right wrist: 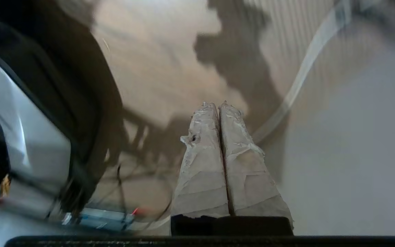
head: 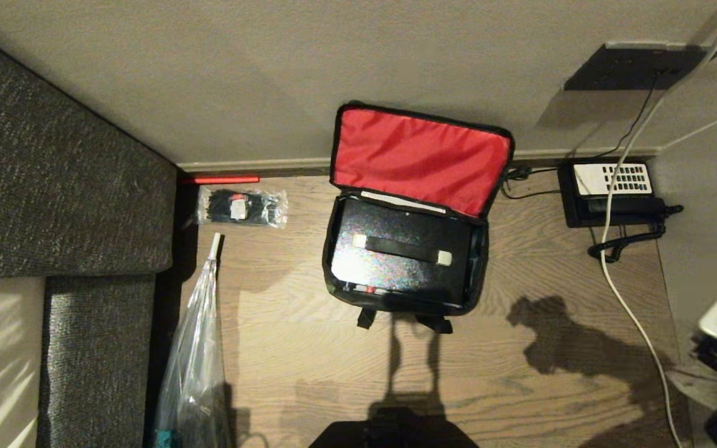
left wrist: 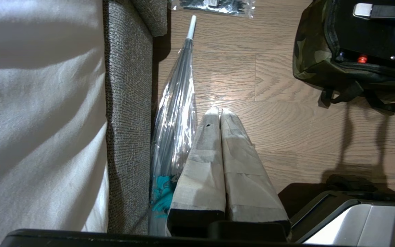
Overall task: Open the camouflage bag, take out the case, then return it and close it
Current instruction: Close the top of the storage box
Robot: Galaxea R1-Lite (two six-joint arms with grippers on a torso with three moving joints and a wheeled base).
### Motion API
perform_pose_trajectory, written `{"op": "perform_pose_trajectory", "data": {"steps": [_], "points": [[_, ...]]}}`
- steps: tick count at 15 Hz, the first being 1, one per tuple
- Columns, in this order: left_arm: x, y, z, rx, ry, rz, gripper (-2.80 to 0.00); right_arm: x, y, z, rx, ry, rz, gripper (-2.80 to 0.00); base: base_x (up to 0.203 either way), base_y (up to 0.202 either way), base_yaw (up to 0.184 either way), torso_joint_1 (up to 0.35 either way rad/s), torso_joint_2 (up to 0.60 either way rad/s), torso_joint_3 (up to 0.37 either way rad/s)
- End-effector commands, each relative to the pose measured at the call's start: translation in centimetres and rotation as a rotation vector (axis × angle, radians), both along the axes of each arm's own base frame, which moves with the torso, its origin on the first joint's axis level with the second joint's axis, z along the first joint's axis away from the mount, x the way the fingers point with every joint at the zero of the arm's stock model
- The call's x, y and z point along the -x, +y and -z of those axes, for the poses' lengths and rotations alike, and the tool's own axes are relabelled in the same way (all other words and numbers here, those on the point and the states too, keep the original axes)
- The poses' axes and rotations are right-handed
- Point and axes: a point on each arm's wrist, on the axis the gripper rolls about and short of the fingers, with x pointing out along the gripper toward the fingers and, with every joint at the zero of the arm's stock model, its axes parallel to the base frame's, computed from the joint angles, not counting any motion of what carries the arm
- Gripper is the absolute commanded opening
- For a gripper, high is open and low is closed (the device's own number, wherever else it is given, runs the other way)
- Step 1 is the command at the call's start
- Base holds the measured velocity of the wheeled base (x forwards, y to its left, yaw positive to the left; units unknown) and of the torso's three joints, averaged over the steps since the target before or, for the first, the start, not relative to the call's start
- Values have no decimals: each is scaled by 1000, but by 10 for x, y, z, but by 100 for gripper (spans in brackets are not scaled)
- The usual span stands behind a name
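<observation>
one camouflage bag (head: 405, 249) on the wood floor (head: 309, 348) by the wall, lid flipped back against it, red lining up. one black case (head: 396, 261) lies flat inside, one strap across its top, red latch on the near edge. one packet of black ties (head: 241, 207) near the sofa (head: 53, 186), one clear-wrapped umbrella (head: 200, 336) alongside it, one desk phone (head: 610, 193) off to the right. left gripper (left wrist: 217, 110) pinched together, empty, above the floor beside the umbrella. right gripper (right wrist: 214, 104) pinched together too, holding nothing, above the floor near one white cable (right wrist: 307, 65).

Bag (head: 405, 292) flanked by bare floor (head: 309, 348)
</observation>
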Motion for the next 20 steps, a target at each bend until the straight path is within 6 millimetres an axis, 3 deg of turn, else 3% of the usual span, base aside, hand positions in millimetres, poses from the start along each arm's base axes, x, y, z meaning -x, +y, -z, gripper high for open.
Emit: {"op": "perform_pose_trajectory", "data": {"steps": [1,5,8,11,14,17,20], "points": [[0,0,1,0,1,-1,-280,52,-34,3,-57,-39,88,-280,0,0,0,0,0,0],[0,0,1,0,1,-1,-280,97,-56,27,-126,-104,333,-280,0,0,0,0,0,0],[0,0,1,0,1,-1,-280,95,-51,51,-392,-224,365,-280,0,0,0,0,0,0],[0,0,1,0,1,-1,-280,96,-48,91,-494,-247,324,-280,0,0,0,0,0,0],[0,0,1,-1,1,-2,-280,103,-46,96,-633,-411,294,-280,0,0,0,0,0,0],[0,0,1,0,1,-1,-280,111,-45,101,-619,-571,209,-280,0,0,0,0,0,0],[0,0,1,0,1,-1,-280,111,-45,107,-572,-545,202,-280,0,0,0,0,0,0]]}}
